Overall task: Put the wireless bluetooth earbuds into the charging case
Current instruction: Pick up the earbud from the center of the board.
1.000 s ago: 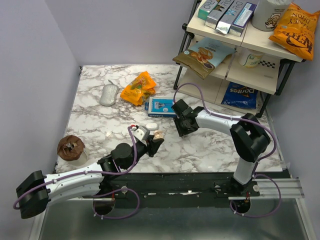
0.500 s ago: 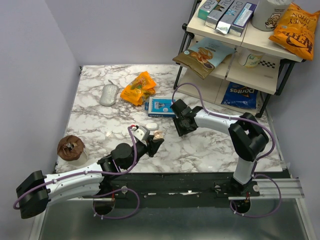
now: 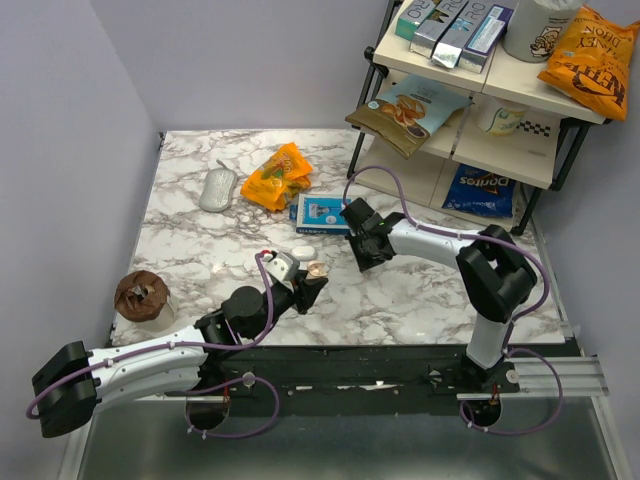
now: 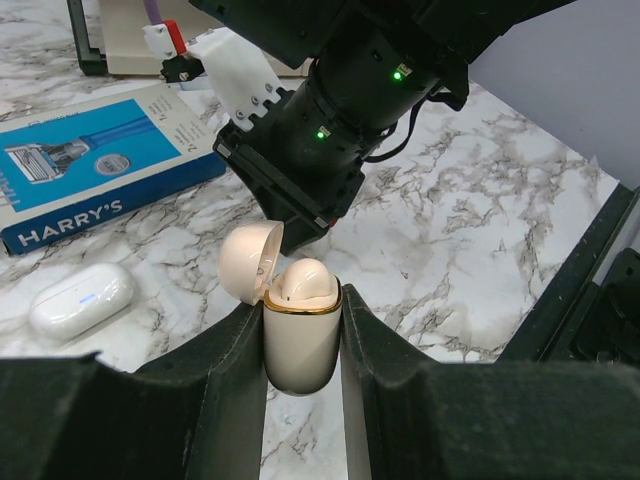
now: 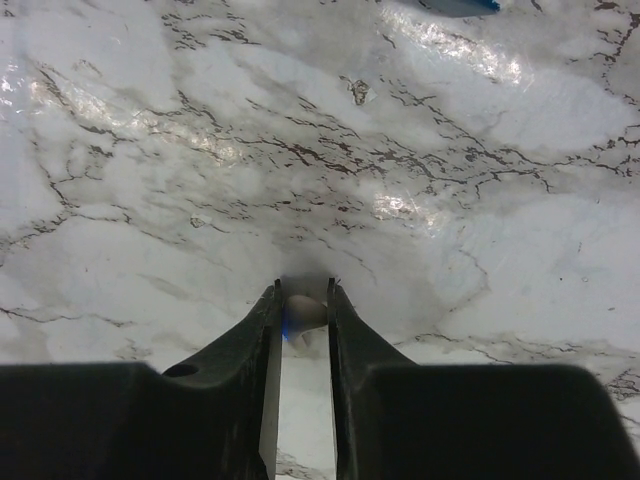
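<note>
My left gripper [image 3: 314, 283] [image 4: 303, 318] is shut on a cream charging case [image 4: 302, 345] with a gold rim and holds it upright above the table. The case's lid [image 4: 248, 262] is hinged open to the left. One cream earbud [image 4: 303, 282] sits in the case. The case also shows in the top view [image 3: 318, 269]. My right gripper [image 3: 362, 262] [image 5: 302, 292] is just beyond the case, low over the marble. It is shut on a small cream earbud [image 5: 306, 313] at its fingertips.
A closed white pill-shaped case [image 3: 302, 252] [image 4: 80, 300] lies left of the held case. A blue razor box [image 3: 322, 213] [image 4: 100, 175], an orange snack bag [image 3: 277, 176] and a grey mesh pouch lie behind. A white container with a brown top [image 3: 141, 294] sits at the left edge. A shelf rack [image 3: 480, 100] stands at the right.
My right gripper has shifted slightly left and away from the arm bases and has closed on the earbud. The left arm and the case have not moved.
</note>
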Controlling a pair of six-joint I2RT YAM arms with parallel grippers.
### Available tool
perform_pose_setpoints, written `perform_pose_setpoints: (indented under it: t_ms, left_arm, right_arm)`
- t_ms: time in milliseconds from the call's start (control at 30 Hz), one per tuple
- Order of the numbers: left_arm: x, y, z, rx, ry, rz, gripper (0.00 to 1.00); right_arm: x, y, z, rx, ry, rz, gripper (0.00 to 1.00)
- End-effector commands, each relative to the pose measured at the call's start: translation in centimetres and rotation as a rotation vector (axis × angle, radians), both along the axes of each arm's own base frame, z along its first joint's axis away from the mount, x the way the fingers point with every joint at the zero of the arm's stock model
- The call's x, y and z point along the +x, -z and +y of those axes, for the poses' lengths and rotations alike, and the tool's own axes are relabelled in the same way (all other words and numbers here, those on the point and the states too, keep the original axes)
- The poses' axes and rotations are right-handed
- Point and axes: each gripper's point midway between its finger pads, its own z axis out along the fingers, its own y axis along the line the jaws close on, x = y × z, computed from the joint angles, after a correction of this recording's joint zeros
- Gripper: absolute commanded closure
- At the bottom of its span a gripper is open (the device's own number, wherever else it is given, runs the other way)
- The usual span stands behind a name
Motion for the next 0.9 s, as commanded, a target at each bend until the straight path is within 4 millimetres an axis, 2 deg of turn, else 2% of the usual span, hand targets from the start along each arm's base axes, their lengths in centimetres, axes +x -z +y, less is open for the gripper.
perform_pose_setpoints:
  t_ms: [0, 133, 267, 367, 400, 500, 533, 600, 633, 733, 800, 833, 867]
  left_arm:
    - [0.1, -0.4, 0.2, -0.016, -0.016, -0.013, 1.0]
    - [0.1, -0.4, 0.2, -0.014, -0.016, -0.014, 1.0]
    - [0.3, -0.6, 0.4, -0.016, -0.027, -0.02, 1.0]
    - [0.4, -1.1, 0.5, -0.033, -0.038, -0.029, 1.0]
    - [0.5, -1.3, 0.6, -0.037, -0.047, -0.034, 1.0]
    - [0.9, -2.0, 0.8, -0.059, -0.065, -0.065, 1.0]
    - [1.0, -2.4, 0.8, -0.078, -0.07, -0.08, 1.0]
    - [1.1, -3.0, 0.8, -0.09, -0.07, -0.11, 1.0]
    - [1.2, -3.8, 0.8, -0.12, -0.068, -0.134, 1.0]
    - [1.7, -5.3, 0.9, -0.177, -0.059, -0.184, 1.0]
    - [2.4, -5.7, 1.0, -0.195, -0.036, -0.197, 1.0]
    - [2.6, -6.8, 1.1, -0.244, -0.022, -0.211, 1.0]
    - [3.1, -6.7, 1.0, -0.239, 0.002, -0.221, 1.0]
  right_arm:
    - [-1.0, 1.2, -0.3, -0.008, 0.002, 0.024, 0.79]
    - [-0.6, -0.4, -0.2, 0.024, 0.023, -0.03, 0.86]
    - [0.1, -3.3, 0.1, 0.102, 0.059, -0.114, 0.92]
    - [0.5, -6.3, 0.5, 0.185, 0.092, -0.189, 0.96]
    - [0.7, -7.9, 0.6, 0.227, 0.113, -0.224, 0.99]
    - [1.0, -10.5, 1.0, 0.318, 0.133, -0.292, 0.99]
    - [1.1, -12.6, 1.1, 0.373, 0.135, -0.341, 0.99]
    - [1.0, -14.7, 1.3, 0.428, 0.13, -0.381, 0.99]
    - [1.0, -16.9, 1.3, 0.482, 0.128, -0.43, 0.99]
    - [0.3, -20.1, 1.5, 0.571, 0.085, -0.502, 0.99]
    - [-0.7, -22.4, 1.3, 0.641, 0.035, -0.556, 0.99]
    - [-1.0, -23.8, 1.4, 0.676, 0.007, -0.591, 0.99]
    - [-1.7, -25.4, 1.2, 0.716, -0.017, -0.626, 0.99]
